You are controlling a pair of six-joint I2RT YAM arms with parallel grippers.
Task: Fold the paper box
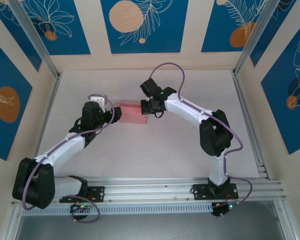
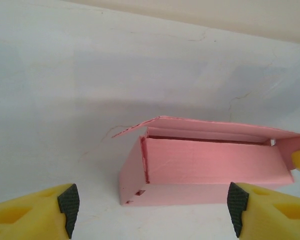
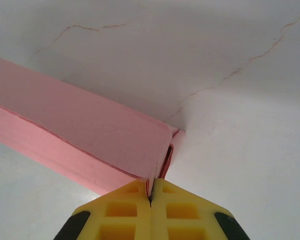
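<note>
Likely light, crease-prone paper box (image 1: 132, 114) lies on the desk (image 1: 165, 150), right end effector (image 3: 150, 197) pinched shut on its end flap, left end effector (image 2: 152, 209) open, empty; folded edges seem safest to grip.

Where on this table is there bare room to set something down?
Bare table stretches from the paper box to the front rail, and behind it to the back wall. Crowded: the middle, where left gripper and right gripper flank the box.
</note>
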